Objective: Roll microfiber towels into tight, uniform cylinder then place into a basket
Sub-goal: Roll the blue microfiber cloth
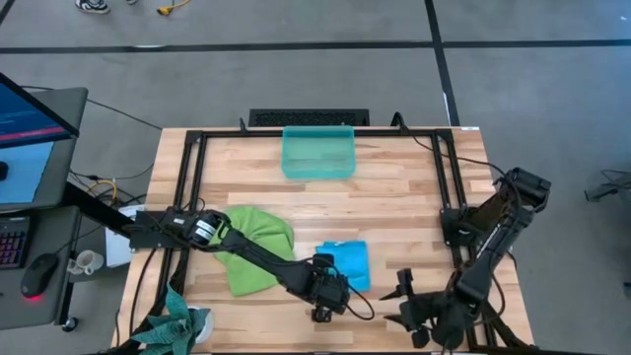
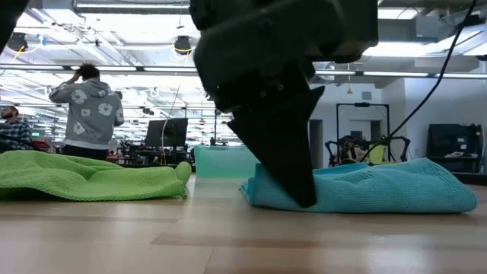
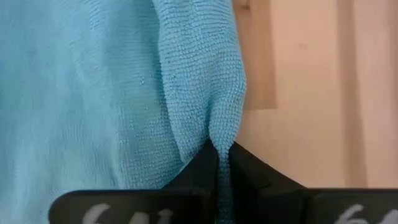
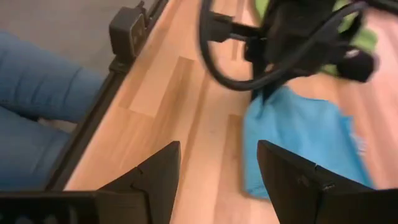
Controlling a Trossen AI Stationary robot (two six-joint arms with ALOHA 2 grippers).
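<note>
1. I see the blue towel [image 1: 347, 262] lying folded, unrolled, well short of the basket [image 1: 317, 153], which holds nothing.
2. My left gripper [image 3: 222, 152] pinches its edge.
3. The green towel [image 1: 254, 247] lies crumpled, further left; my right gripper [image 4: 217, 168] waits apart.

High view straight down; low view level, close; wrist views closer; all share blue towel [image 1: 347, 262].
</note>
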